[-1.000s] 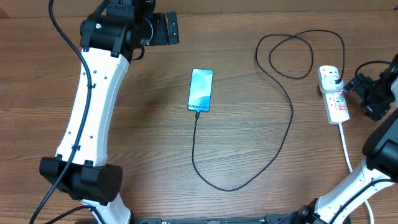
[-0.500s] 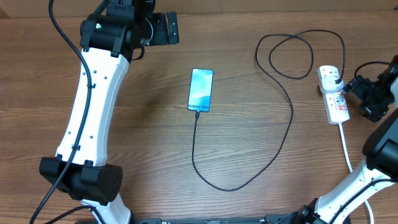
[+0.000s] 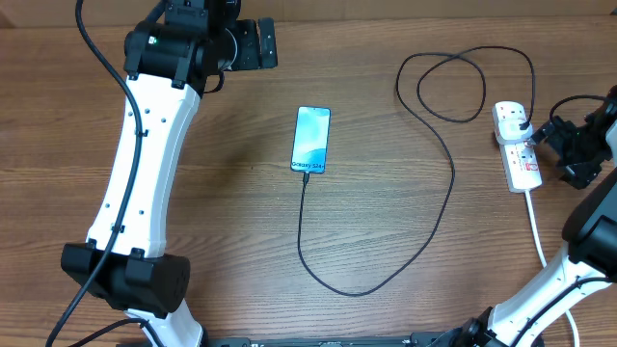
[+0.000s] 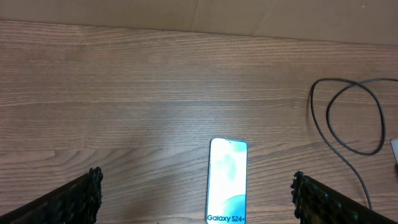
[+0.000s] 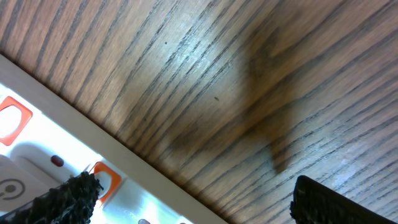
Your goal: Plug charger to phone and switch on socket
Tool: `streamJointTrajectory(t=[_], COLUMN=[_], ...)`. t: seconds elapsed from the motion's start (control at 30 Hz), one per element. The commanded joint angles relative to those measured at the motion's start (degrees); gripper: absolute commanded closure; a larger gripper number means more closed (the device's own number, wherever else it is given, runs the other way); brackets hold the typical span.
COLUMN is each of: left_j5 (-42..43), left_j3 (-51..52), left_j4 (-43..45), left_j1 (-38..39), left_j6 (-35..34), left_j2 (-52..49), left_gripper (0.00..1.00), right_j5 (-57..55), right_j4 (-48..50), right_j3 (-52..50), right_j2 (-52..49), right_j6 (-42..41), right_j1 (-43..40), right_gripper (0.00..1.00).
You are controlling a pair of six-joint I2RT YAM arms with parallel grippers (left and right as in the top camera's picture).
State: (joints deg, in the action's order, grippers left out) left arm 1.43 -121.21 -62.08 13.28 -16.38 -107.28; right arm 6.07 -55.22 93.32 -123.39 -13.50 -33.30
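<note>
My left gripper (image 3: 258,43) is far-left with jaws apart, holding nothing. My right gripper (image 3: 564,151) is also spread and empty, just right of the socket (image 3: 518,154). The phone (image 3: 310,140) is mid-table; the charger (image 3: 451,183) tip meets its near short edge, and the white adapter sits in the socket's far end.

Left wrist: fingers (image 4: 78,199) wide, phone lying between them.

Right wrist: fingers wide, socket's red switches (image 5: 11,115) at left.

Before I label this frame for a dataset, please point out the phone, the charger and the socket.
phone (image 3: 311,135): overhead view, middle of its lit screen.
charger (image 3: 452,183): overhead view, black cable's long run right of the phone.
socket (image 3: 521,164): overhead view, white body by the red switches.
</note>
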Motion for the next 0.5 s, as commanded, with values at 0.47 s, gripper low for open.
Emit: streamJointTrajectory(t=[0.47], left_j5=[-0.50], left_j3=[0.09], left_j4=[0.17], left_j1=[0.15], left_j6=[0.28], left_j2=[-0.24], left_gripper=[0.00], right_j5=[1.75], right_j4=[-1.03], right_j3=[-0.37], right_j2=[-0.94], right_j6=[0.09], right_j1=[1.31], right_gripper=[0.00])
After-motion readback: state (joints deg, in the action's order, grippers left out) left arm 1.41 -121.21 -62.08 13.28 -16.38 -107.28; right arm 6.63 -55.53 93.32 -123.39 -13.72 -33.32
